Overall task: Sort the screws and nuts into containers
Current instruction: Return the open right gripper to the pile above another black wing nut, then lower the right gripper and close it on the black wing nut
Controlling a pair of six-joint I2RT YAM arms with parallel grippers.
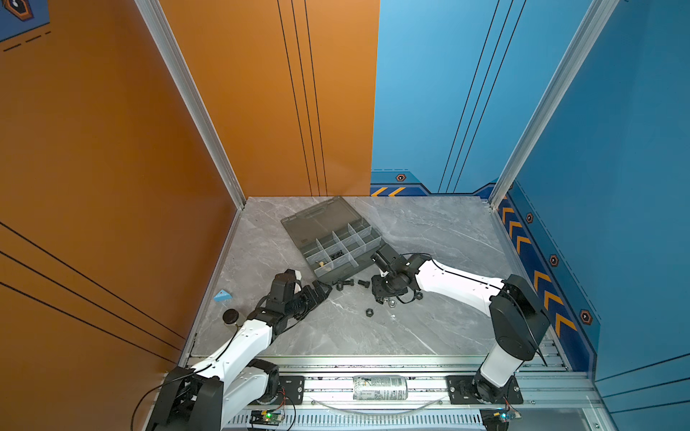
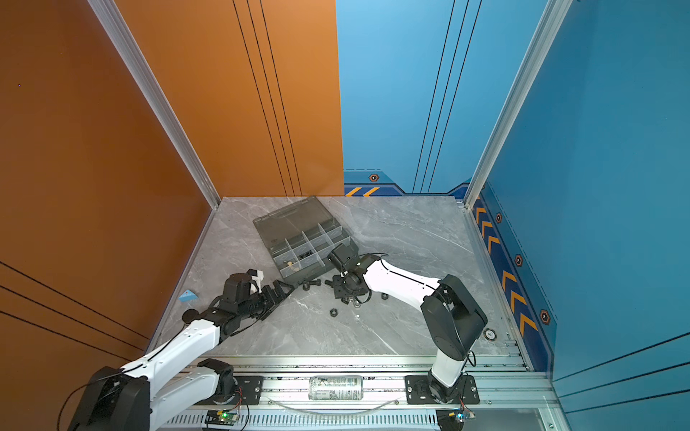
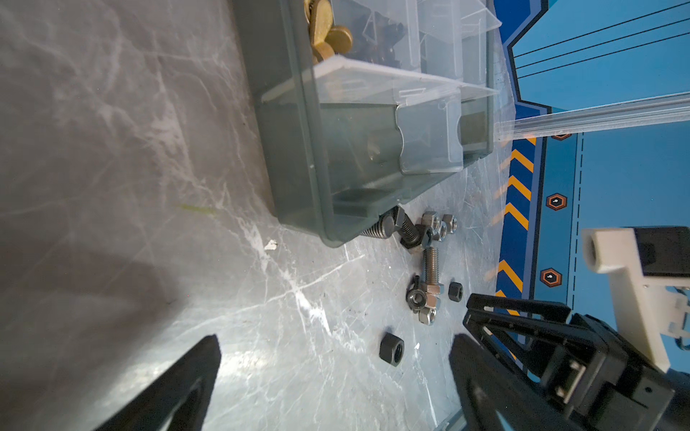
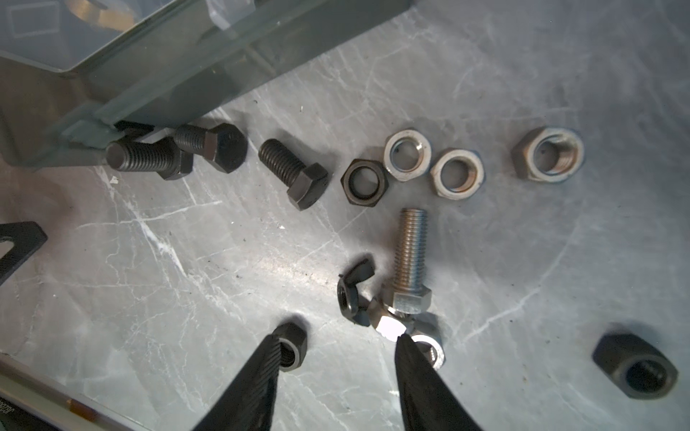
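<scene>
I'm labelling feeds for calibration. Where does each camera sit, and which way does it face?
Top views: high above the base rail, looking down at the table; left arm and right arm both show.
Left wrist: low over the table, facing the organizer box corner; shows the left hand and the right arm's end.
Right wrist: steeply down on loose screws and nuts; shows the right hand.
Shared: both wrist views show the silver screw.
</scene>
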